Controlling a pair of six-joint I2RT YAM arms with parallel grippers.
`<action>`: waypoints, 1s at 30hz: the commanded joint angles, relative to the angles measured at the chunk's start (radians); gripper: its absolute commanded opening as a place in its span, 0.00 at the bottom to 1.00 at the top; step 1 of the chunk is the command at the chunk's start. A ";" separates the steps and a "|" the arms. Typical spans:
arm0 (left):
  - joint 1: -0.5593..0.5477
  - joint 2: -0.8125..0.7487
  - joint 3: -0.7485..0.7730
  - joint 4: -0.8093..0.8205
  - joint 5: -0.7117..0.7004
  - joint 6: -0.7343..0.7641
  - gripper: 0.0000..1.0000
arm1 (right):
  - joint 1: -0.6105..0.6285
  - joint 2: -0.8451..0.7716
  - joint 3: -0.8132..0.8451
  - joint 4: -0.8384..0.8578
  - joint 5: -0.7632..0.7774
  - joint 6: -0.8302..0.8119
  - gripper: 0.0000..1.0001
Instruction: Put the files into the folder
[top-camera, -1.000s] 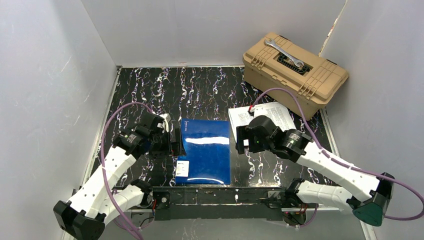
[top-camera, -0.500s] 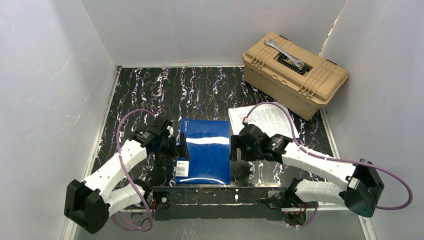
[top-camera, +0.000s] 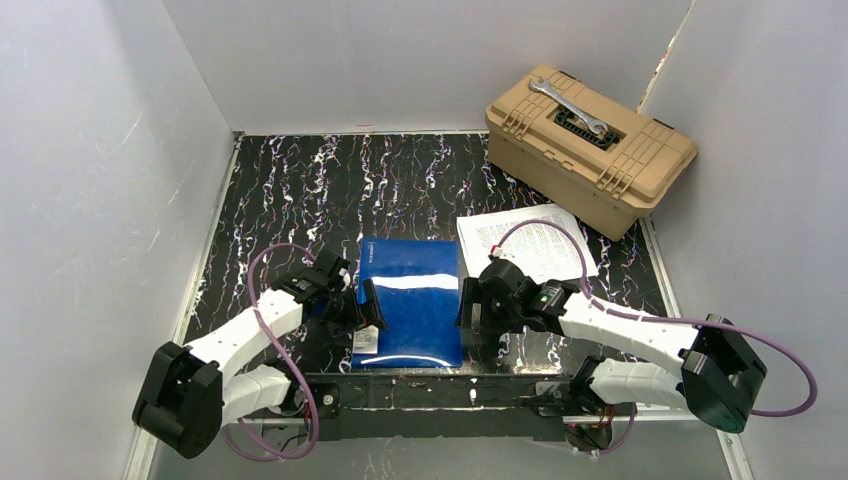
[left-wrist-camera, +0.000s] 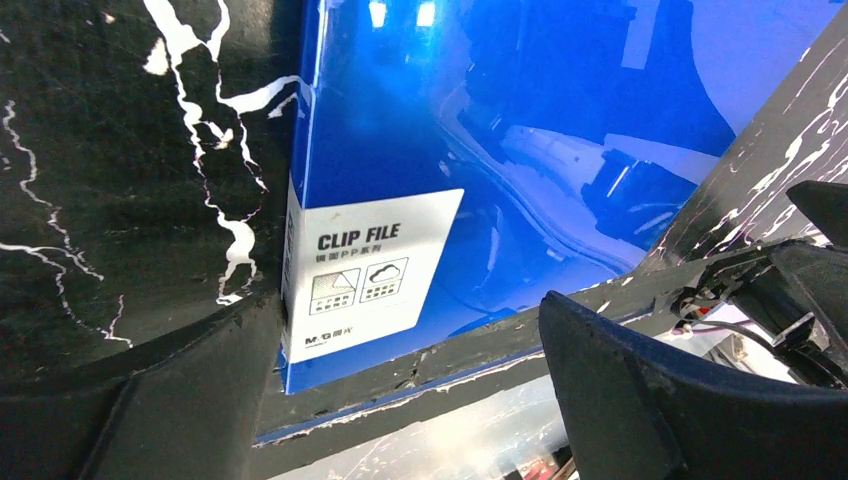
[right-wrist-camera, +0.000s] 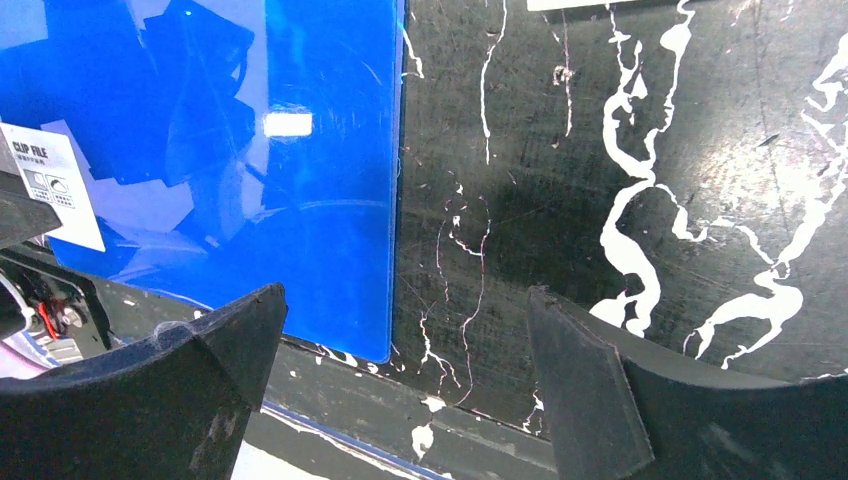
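Left claw (left-wrist-camera: 408, 305) and right claw (right-wrist-camera: 405, 295) lowered beside folder (top-camera: 411, 295), both wide, label (left-wrist-camera: 365, 265) "CLIP FILE"

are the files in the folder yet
No, the files lie uncovered in the top view, beside the folder on its right and a bit further back.

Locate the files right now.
Top view: the files lie flat on the table, right of the blue folder and just in front of the tan toolbox.
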 joint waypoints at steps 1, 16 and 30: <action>-0.005 0.030 -0.033 0.078 0.052 -0.035 0.98 | -0.001 -0.021 -0.030 0.058 0.001 0.054 0.99; -0.004 0.173 0.001 0.244 0.121 -0.037 0.97 | -0.002 -0.078 -0.058 0.039 0.049 0.098 0.98; -0.005 0.141 0.047 0.059 -0.026 0.015 0.94 | -0.002 -0.007 -0.113 0.158 0.031 0.105 0.96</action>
